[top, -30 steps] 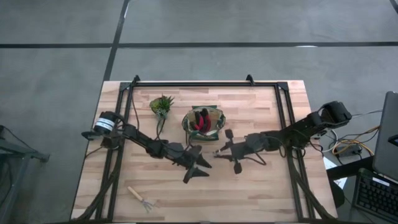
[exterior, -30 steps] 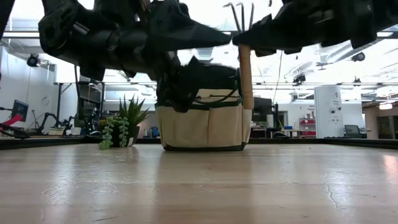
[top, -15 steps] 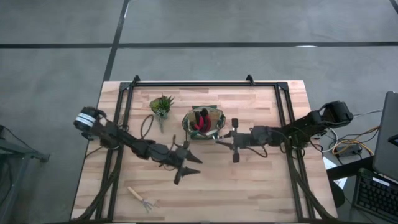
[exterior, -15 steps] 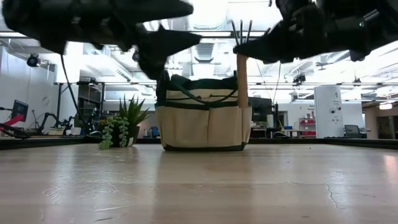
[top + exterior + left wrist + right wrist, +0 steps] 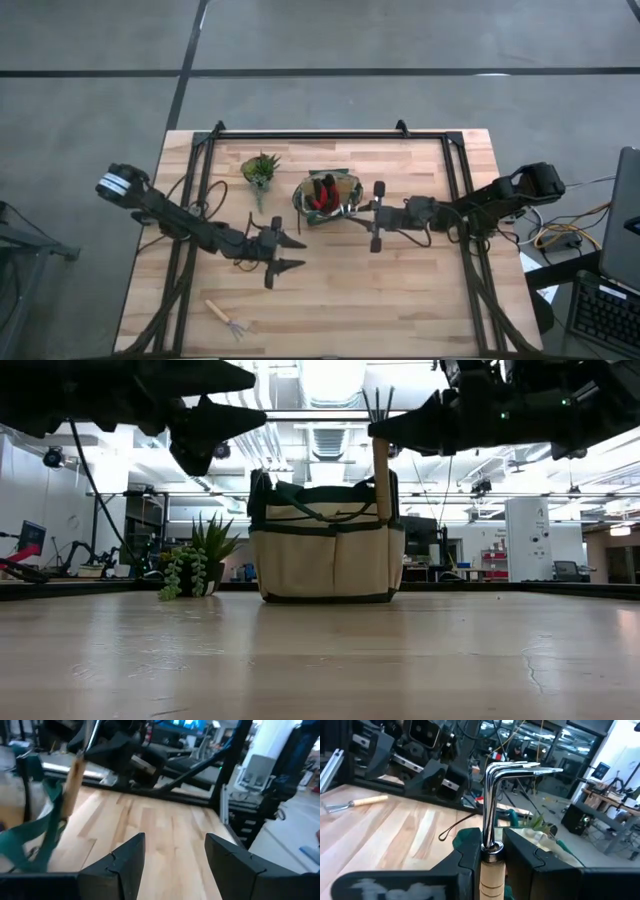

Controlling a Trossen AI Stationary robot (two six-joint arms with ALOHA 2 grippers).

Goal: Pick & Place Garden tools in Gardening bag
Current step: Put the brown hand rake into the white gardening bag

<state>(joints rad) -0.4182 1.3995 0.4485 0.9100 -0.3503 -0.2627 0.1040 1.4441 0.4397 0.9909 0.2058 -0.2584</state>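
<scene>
The tan gardening bag [image 5: 340,205] with green trim stands at the table's middle and also shows in the low view [image 5: 325,560]. A red-and-black glove [image 5: 320,197] sticks out of it. My right gripper [image 5: 358,212] is shut on a wooden-handled fork [image 5: 381,475], upright at the bag's right rim. The handle's lower end is at rim height; whether it is inside, I cannot tell. My left gripper [image 5: 292,254] is open and empty, in the air to the near left of the bag. A second fork [image 5: 228,318] lies flat near the table's near edge. My right gripper pinches the fork between its two fingers [image 5: 470,857] at the top of the wooden handle, just under the metal collar [image 5: 491,851]. The fingers come level from the table's right and lie across the handle. The fork stands upright, tines [image 5: 520,768] up, clear of the table.
A small spiky green plant [image 5: 260,168] stands to the far left of the bag. A black frame [image 5: 310,135] runs along the table's far and side edges. Bare wood lies in front of the bag.
My left gripper has drawn back from the bag toward the table's left edge, staying open. My right gripper has carried the upright fork toward the far edge, up to the bag's right rim. The fork's handle end, earlier in front of the bag's wall, is now at rim height.
</scene>
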